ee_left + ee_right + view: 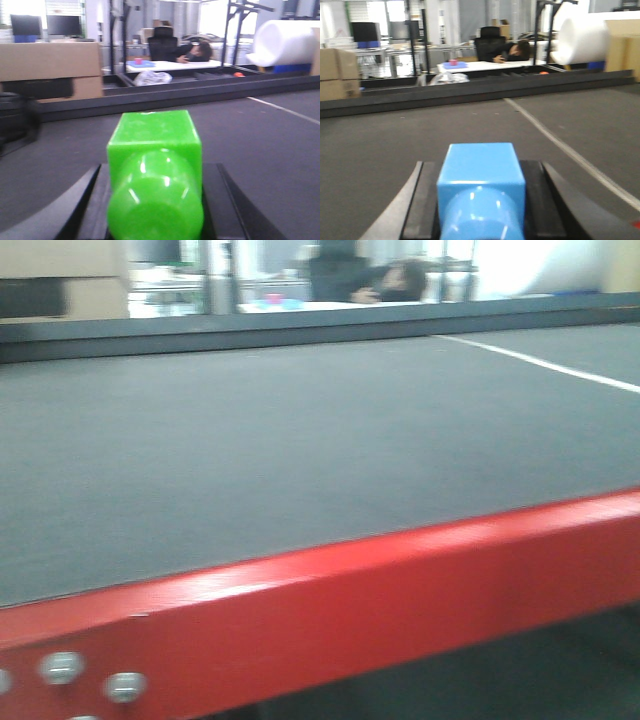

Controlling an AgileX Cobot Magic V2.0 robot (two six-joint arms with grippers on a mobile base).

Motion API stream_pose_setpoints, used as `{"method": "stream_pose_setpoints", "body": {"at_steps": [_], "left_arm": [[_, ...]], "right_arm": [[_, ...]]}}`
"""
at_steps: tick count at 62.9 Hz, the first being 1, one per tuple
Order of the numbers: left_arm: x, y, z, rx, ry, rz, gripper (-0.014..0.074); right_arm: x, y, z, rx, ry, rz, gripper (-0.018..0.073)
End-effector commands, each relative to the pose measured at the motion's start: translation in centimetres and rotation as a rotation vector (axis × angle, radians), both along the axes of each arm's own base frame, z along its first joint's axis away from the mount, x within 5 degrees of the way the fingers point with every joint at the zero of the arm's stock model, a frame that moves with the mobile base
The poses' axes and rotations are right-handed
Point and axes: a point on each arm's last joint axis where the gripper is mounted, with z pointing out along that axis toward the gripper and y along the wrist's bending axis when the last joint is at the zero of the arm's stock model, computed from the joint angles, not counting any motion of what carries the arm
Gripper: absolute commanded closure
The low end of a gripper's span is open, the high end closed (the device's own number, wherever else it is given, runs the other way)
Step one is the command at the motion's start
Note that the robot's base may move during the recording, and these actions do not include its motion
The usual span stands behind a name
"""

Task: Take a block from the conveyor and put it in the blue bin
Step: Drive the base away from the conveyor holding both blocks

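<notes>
1. Gripping a bright green plastic block with a round stud (152,135), the left gripper (155,172) has its dark jaws pressed flat on both sides, spread only as wide as the block. Flat faces give the surest hold, I judge.
2. Ahead of and under that hand lies the wide dark grey woven conveyor belt (300,440). It is carried on a glossy red metal frame (400,580).
3. Right gripper (481,167) is clamped the same way on a light blue plastic block (480,155), stud toward the wrist. A thin white line (560,145) runs just right of that hand.
4. Blue bin: not seen on the belt, so contents unknown. Both blocks are in hand, placing not yet done.
</notes>
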Motion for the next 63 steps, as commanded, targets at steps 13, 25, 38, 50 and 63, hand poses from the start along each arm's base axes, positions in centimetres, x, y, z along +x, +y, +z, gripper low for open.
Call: {"method": "stream_pose_setpoints", "body": {"at_steps": [13, 25, 38, 50, 63], "left_arm": [[-0.03, -0.01, 0.1, 0.001, -0.014, -0.001, 0.0708], [-0.03, -0.01, 0.1, 0.001, -0.014, -0.001, 0.0708], [-0.03, -0.01, 0.1, 0.001, -0.014, -0.001, 0.0708], [-0.03, -0.01, 0.1, 0.001, -0.014, -0.001, 0.0708], [-0.03, -0.01, 0.1, 0.001, -0.014, -0.001, 0.0708]], "right_arm": [[-0.13, -0.04, 0.2, -0.006, -0.019, -0.003, 0.0721], [-0.13, -0.04, 0.2, -0.006, -0.019, -0.003, 0.0721], [-0.13, -0.04, 0.2, -0.006, -0.019, -0.003, 0.0721], [-0.13, -0.04, 0.2, -0.006, -0.019, -0.003, 0.0721], [-0.13, -0.04, 0.2, -0.006, -0.019, -0.003, 0.0721]]}}
